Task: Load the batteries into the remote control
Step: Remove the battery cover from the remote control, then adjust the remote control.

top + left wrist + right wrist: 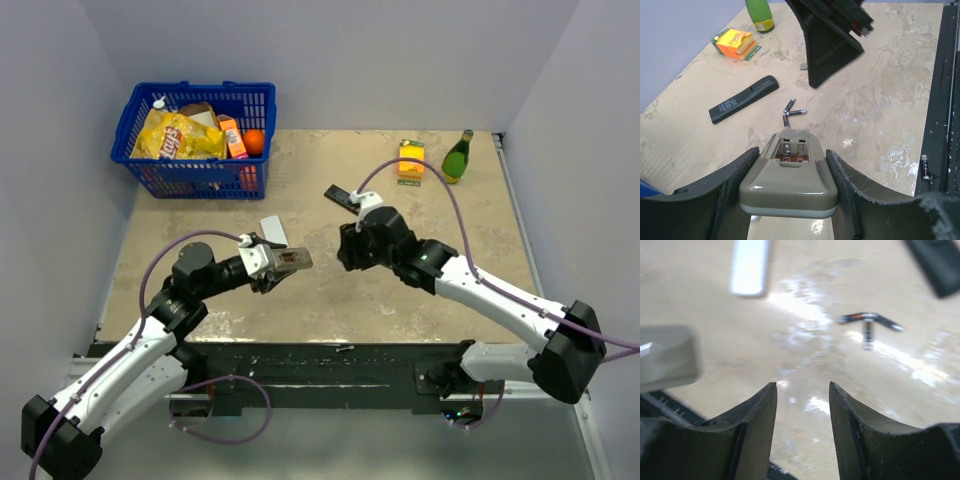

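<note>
Left gripper [792, 154] clamped on the sides of a grey-beige plastic remote control [788, 182], battery bay open and facing up. Right gripper [802, 387] part-open and empty, above the beige table [880, 100]. Three small dark cylindrical batteries with silvery ends [792, 111] lie clustered on the table just past the remote's tip. A fourth battery [925, 166] lies on the black front rail [940, 100].
</note>
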